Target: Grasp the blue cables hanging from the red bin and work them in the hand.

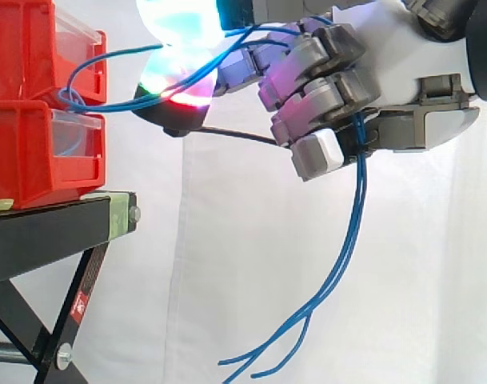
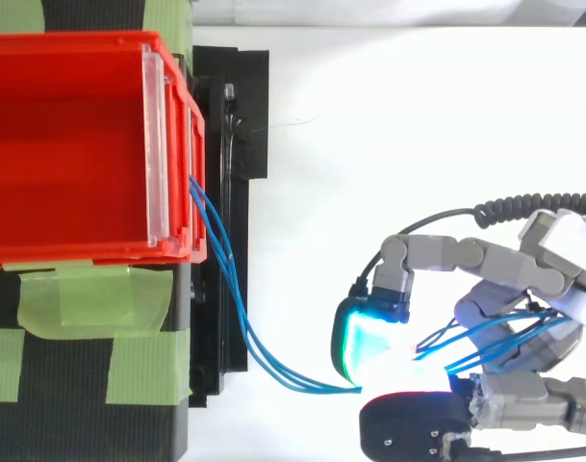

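holding the blue cables in curled fingers, the hand sits at three o'clock of the red bins; black stand beneath, green tape on it.

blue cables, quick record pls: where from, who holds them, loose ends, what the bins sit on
from: cables leave the front of the stacked red bins
held by: hand, fingers curled round them, cables passing between its glowing pads
loose ends: hang free below the hand
bins on: black stand
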